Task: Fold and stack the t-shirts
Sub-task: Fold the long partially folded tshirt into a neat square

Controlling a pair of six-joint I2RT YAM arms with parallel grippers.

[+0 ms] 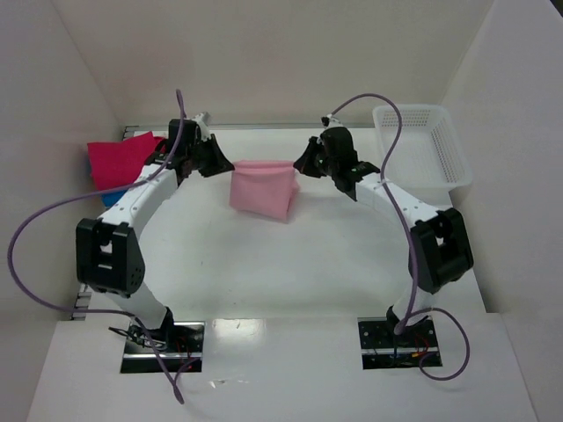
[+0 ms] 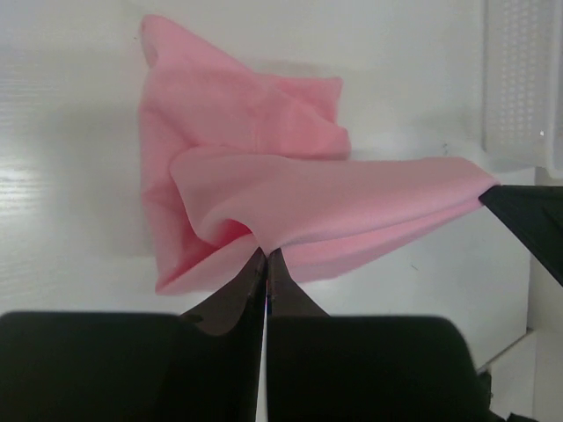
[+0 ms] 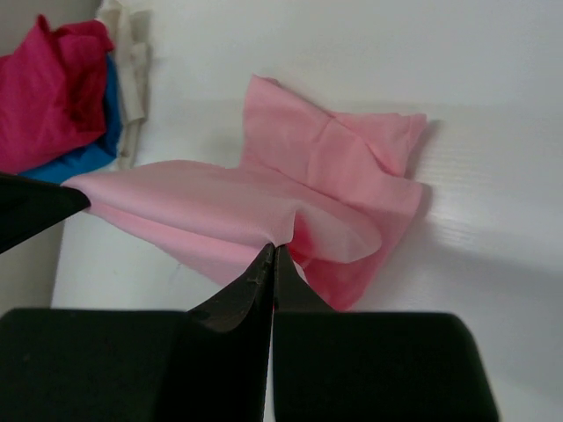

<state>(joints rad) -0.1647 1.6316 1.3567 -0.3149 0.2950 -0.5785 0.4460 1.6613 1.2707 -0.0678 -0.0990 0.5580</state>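
We had the left tool [image 1: 220, 161] and the right tool [image 1: 303, 163] each pinched shut on an upper corner of the light pink t-shirt [image 1: 261, 187], which hung between them at the centre of the table [image 1: 264, 272] with its lower part resting there. Farther off at ten o'clock the magenta t-shirt [image 1: 119, 158] lay on the blue t-shirt [image 3: 88, 149], so we judged those two done and the pink one's folding and stacking left.

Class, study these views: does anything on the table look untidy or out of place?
The magenta t-shirt lies rumpled over the blue t-shirt at the far left, edges not squared. The pink t-shirt is simply mid-fold.
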